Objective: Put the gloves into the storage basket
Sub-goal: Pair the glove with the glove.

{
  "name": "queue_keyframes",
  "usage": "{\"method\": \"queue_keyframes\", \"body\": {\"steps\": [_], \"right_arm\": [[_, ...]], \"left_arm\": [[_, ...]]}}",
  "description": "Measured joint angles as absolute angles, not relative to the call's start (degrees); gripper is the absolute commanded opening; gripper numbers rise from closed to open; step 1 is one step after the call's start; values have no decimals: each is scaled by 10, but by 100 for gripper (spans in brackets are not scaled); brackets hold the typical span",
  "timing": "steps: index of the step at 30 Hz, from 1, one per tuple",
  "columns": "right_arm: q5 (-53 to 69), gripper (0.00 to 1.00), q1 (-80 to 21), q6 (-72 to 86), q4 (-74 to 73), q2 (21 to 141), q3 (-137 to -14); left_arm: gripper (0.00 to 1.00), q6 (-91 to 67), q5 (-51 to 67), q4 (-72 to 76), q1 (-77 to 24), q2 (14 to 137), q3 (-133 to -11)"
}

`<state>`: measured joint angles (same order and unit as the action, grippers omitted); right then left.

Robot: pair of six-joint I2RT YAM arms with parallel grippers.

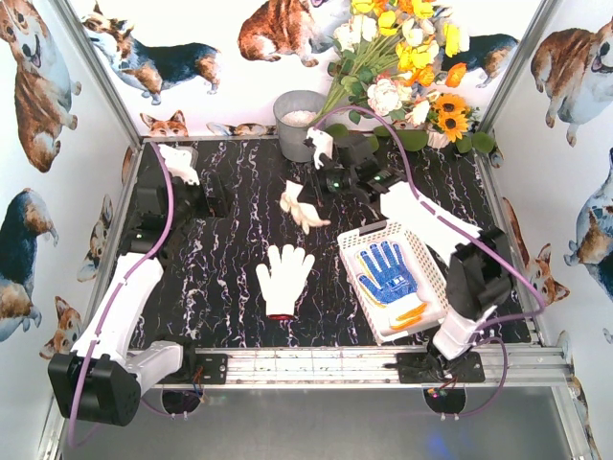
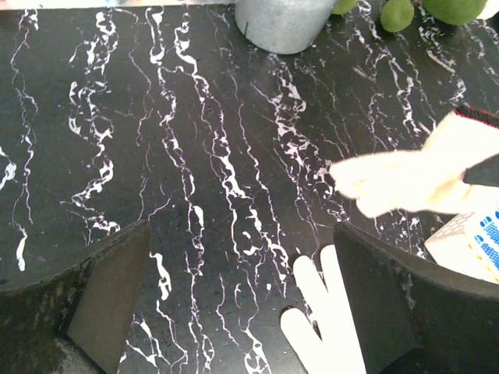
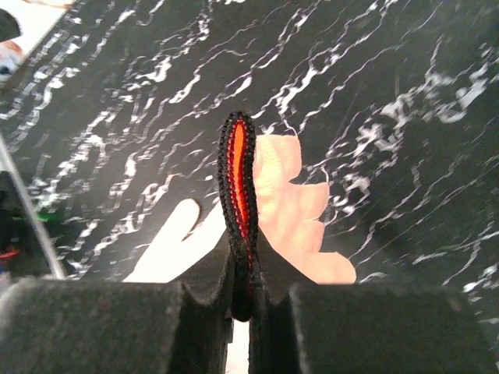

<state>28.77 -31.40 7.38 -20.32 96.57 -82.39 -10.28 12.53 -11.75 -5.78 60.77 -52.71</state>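
The right gripper (image 3: 243,300) is pinching the red-lined cuff of a cream glove (image 3: 300,214), which is hanging just ahead of it. The left gripper (image 2: 242,257) is standing spread wide, with a white glove (image 2: 331,327) lying flat just below and right of it. The storage basket (image 1: 356,241), holding a blue-dotted glove (image 1: 388,273), is sitting behind the right gripper, beside its arm.
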Motion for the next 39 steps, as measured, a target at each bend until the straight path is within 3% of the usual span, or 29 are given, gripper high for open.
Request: {"method": "queue_keyframes", "body": {"steps": [13,32,39], "right_arm": [[328,0,-338,-46,-151,1102,-847],[359,0,-428,-49,-130,1087,-722],[338,21,-441,-45,-129,1028,-681]], "left_arm": [[95,-95,93,-122,-58,608,-520],[96,-94,101,-122,-58,625,-520],[96,-94,118,-122,-58,632,-520]]}}
